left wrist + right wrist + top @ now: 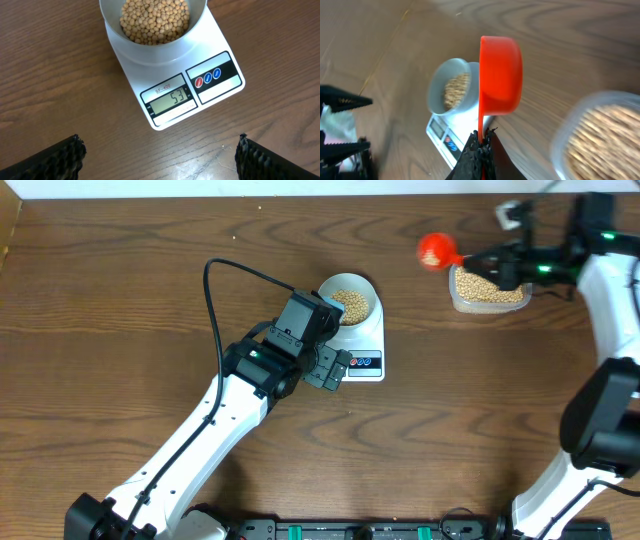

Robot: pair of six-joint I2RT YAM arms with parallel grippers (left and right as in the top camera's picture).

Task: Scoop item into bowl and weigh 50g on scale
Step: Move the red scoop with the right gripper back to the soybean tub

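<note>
My left gripper (159, 140) gapes near scale (150, 76) so I read it; my right gripper (480, 142) clamps scoop (502, 75) far right, off bowl (434, 95).

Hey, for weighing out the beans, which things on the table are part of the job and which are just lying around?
In the job: beans, bowl, scale, red scoop in the shut right tool, clear tub of beans.
Just about: black cable, black rail at the near edge.

Even bright light; faint glare on table (210, 155); scale (170, 80) sharp; right wrist view blurred, tub (600, 135) smeared.
</note>
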